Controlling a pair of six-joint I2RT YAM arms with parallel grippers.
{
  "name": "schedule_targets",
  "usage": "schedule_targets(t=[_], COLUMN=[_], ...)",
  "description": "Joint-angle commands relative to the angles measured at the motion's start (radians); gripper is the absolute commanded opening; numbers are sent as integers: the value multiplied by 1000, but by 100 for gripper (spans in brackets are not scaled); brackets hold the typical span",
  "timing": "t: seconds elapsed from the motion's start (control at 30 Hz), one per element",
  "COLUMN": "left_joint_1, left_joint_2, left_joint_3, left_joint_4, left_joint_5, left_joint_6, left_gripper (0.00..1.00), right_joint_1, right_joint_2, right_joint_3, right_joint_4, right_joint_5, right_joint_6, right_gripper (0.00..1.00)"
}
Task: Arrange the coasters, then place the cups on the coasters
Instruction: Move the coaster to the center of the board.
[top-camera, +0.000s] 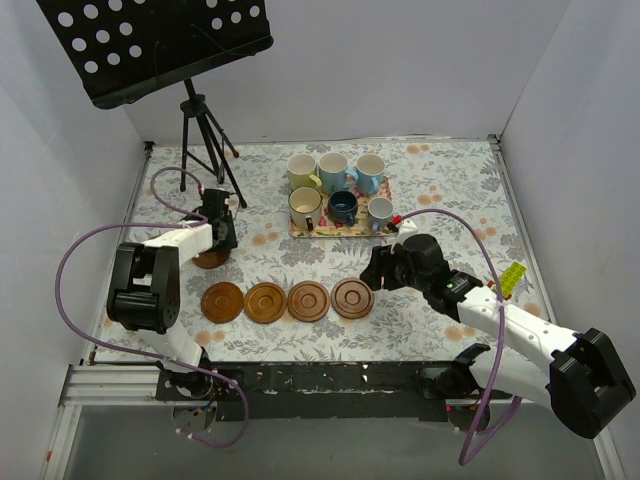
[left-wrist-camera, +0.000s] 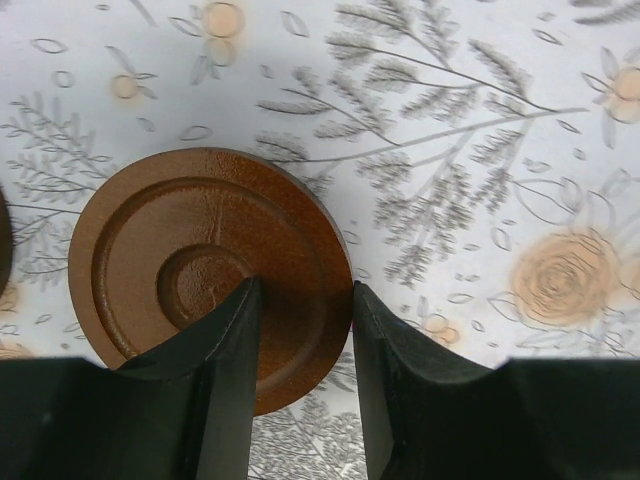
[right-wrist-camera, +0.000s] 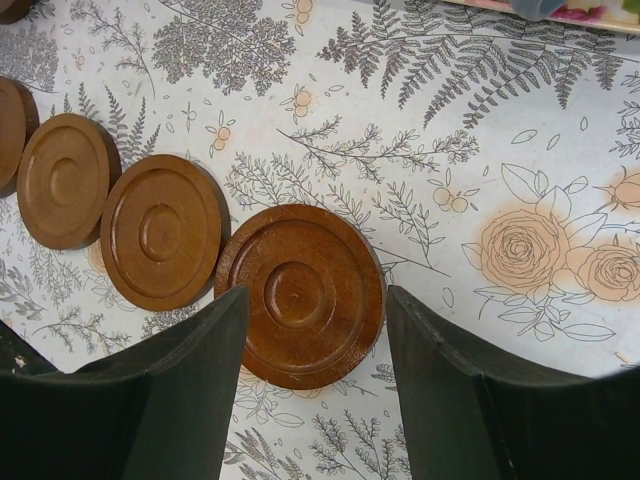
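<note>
Your bench (top-camera: 440, 190) has a pale cloth printed with grey ferns and peach roses over the whole top. Near the front edge you've got four round reddish-brown wooden coasters (top-camera: 308, 301) with ring grooves, lying flat in a left-to-right row, close side by side. A fifth matching coaster (left-wrist-camera: 190, 250) is held in your left gripper, back and left of that row. Further back, around the middle, there's a rectangular floral tray (top-camera: 340, 233). The black tripod (top-camera: 205, 135) has its feet on the back left part.
</note>
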Motion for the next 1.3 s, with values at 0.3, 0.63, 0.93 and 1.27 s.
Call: schedule_targets(t=[0.3, 0.63, 0.93, 1.27], left_joint_1=[-218, -344, -378, -383], left_joint_2=[16, 2, 5, -33], left_joint_3=[20, 50, 48, 67], left_joint_4=[0, 2, 0, 2], left_joint_5=[160, 178, 189, 209], left_joint_6=[-62, -109, -108, -97], left_gripper=[15, 17, 23, 63], right_joint_1=[-4, -2, -4, -4], right_joint_2=[-3, 26, 59, 89], right_joint_3=[15, 45, 62, 95], right_joint_4=[25, 5, -1, -1], right_joint_5=[0, -1, -9, 0], right_joint_6=[12, 14, 23, 20], right_gripper=[65, 64, 63, 63])
